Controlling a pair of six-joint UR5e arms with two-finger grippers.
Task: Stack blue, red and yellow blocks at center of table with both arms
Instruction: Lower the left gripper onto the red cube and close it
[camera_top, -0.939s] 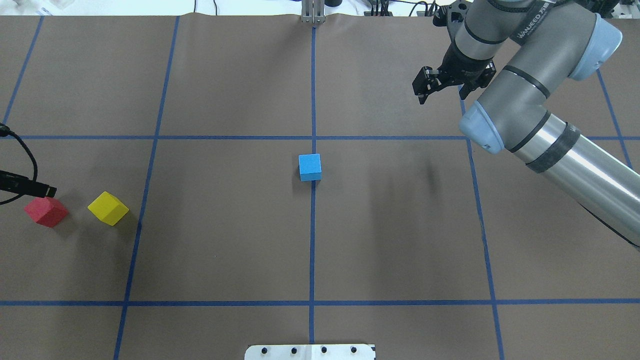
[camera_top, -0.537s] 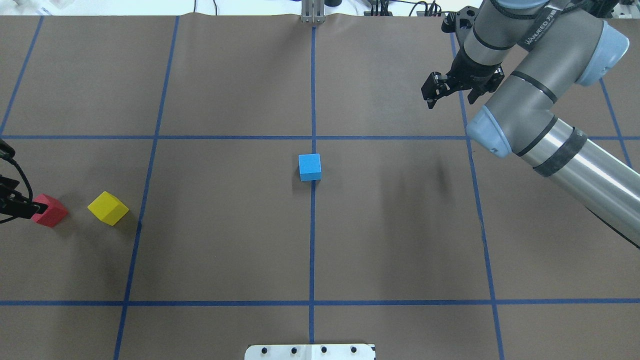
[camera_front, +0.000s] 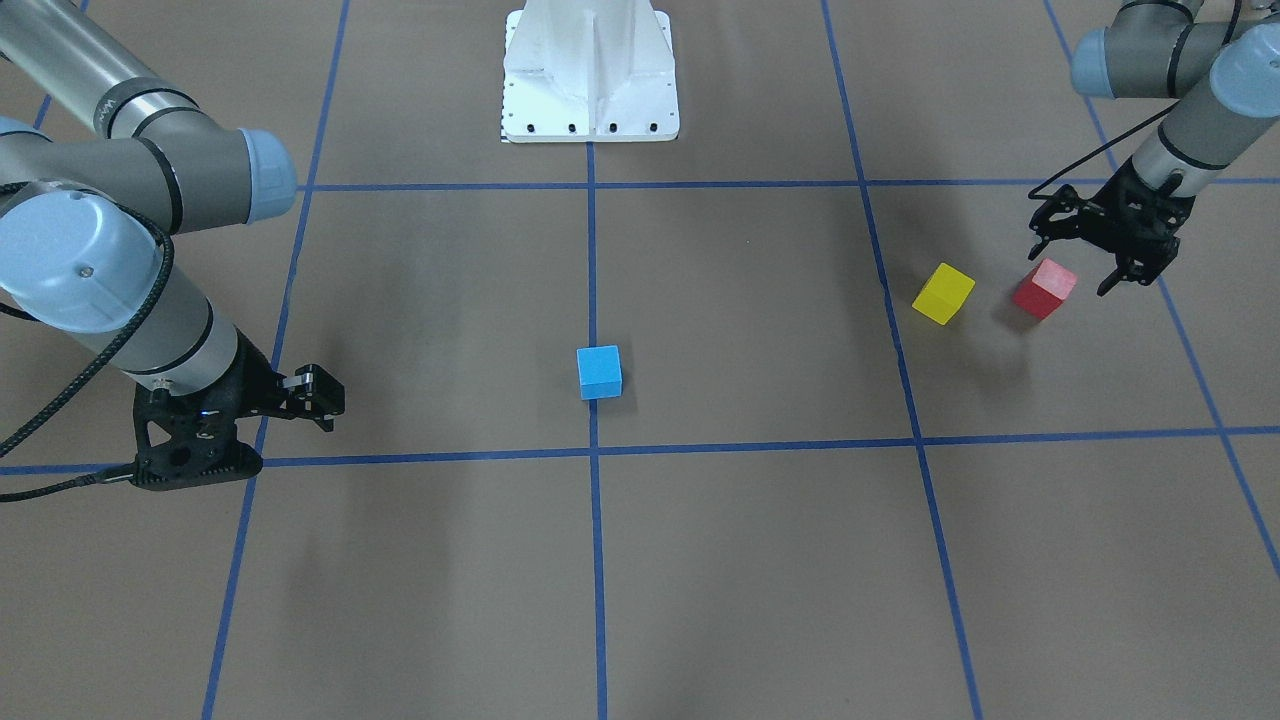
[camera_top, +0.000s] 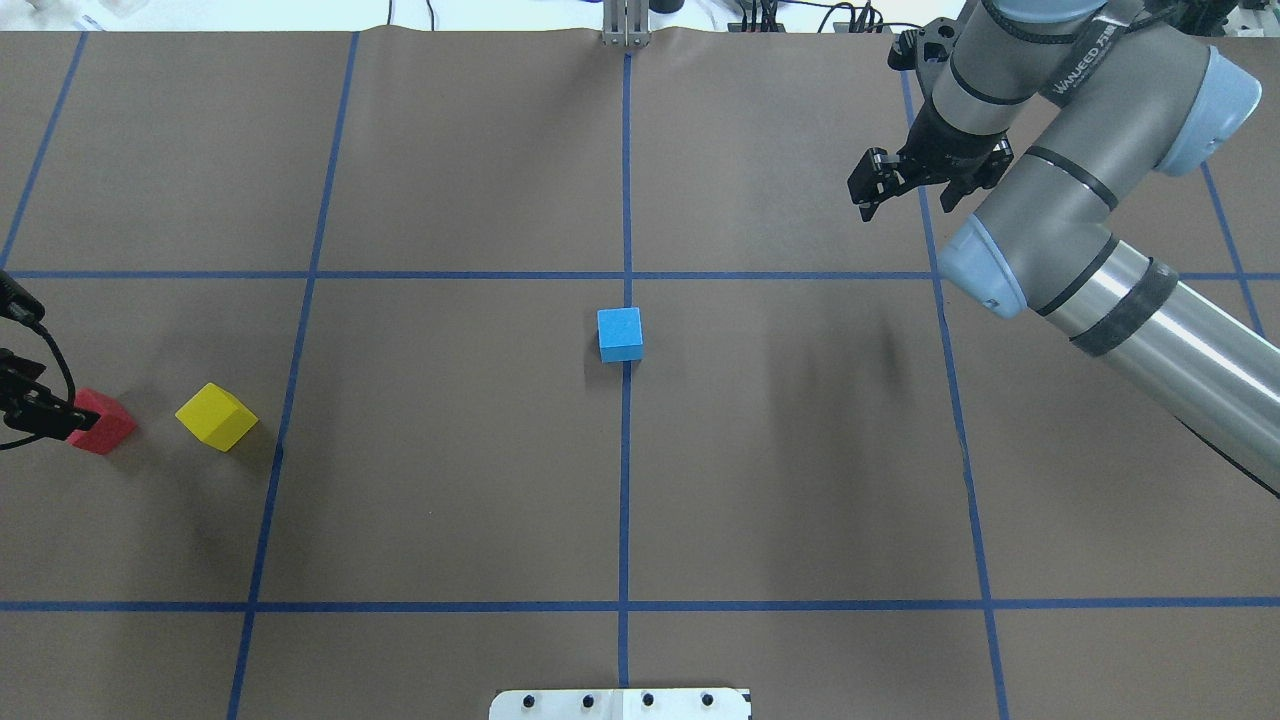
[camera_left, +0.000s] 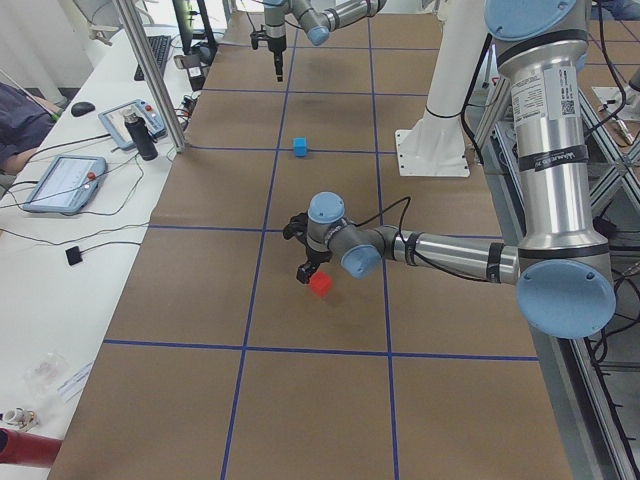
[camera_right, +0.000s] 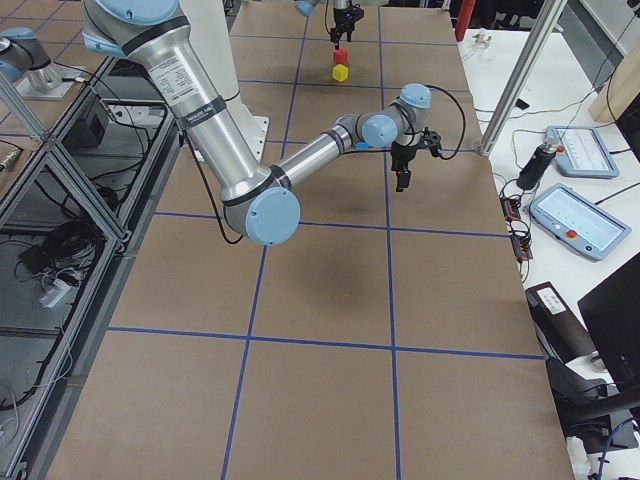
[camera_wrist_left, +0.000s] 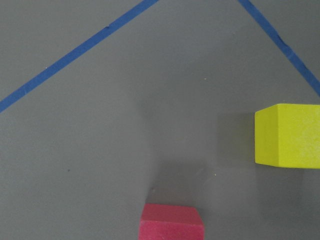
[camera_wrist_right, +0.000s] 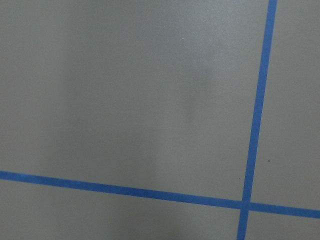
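The blue block (camera_top: 619, 334) sits on the centre line in mid table, also in the front view (camera_front: 599, 372). The red block (camera_top: 103, 424) and yellow block (camera_top: 216, 416) lie close together at the far left. In the front view, my left gripper (camera_front: 1071, 268) is open and hangs just above the red block (camera_front: 1044, 288), with the yellow block (camera_front: 943, 293) beside it. The left wrist view shows the red block (camera_wrist_left: 171, 222) at its bottom edge and the yellow block (camera_wrist_left: 287, 134) at right. My right gripper (camera_top: 905, 198) is open and empty, at the far right.
The robot's white base plate (camera_front: 590, 70) stands at the near middle edge of the table. Blue tape lines (camera_top: 626, 500) divide the brown table cover into squares. The right wrist view shows only bare cover and tape.
My left gripper has come down over the red block and now covers part of it in the overhead view. My right gripper has drifted a little further right, away from the centre.
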